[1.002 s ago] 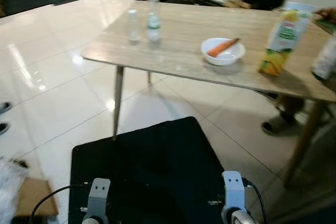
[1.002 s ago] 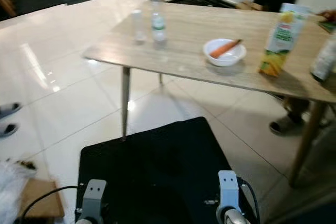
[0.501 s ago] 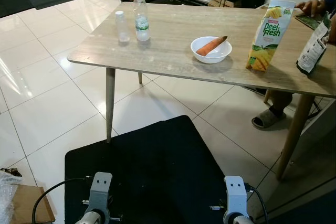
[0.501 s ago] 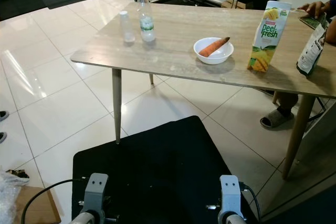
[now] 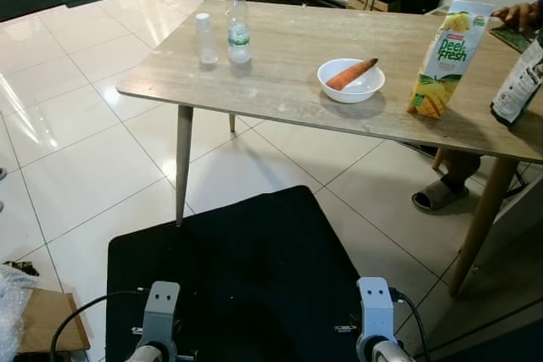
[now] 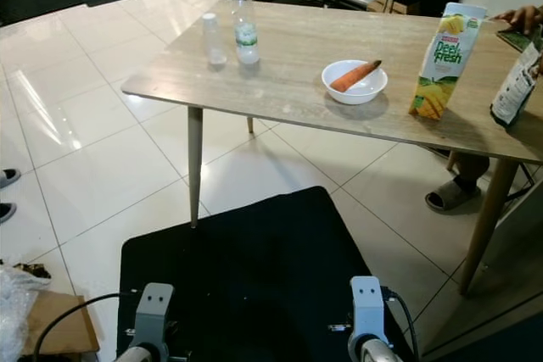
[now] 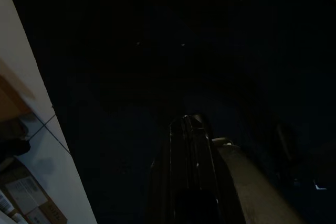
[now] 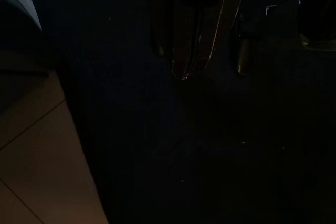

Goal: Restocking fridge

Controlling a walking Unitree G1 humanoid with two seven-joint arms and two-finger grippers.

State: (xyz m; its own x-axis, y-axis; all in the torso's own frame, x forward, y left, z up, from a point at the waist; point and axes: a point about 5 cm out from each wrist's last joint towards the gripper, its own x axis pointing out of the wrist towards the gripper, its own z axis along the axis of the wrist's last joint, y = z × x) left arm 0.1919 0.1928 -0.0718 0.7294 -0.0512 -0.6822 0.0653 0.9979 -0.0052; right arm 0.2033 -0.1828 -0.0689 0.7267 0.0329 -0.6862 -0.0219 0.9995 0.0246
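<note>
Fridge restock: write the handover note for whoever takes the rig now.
Grippers: both arms hang idle over the black mat; left gripper and right gripper look shut and hold nothing.
Things: all on the table ahead: juice carton toward the right, carrot lying in the white bowl in the middle, water bottle and small bottle at the far left. A person's hand rests at the far right edge.
Done: nothing picked up.
Left: approach the table, carry items to the fridge.
</note>
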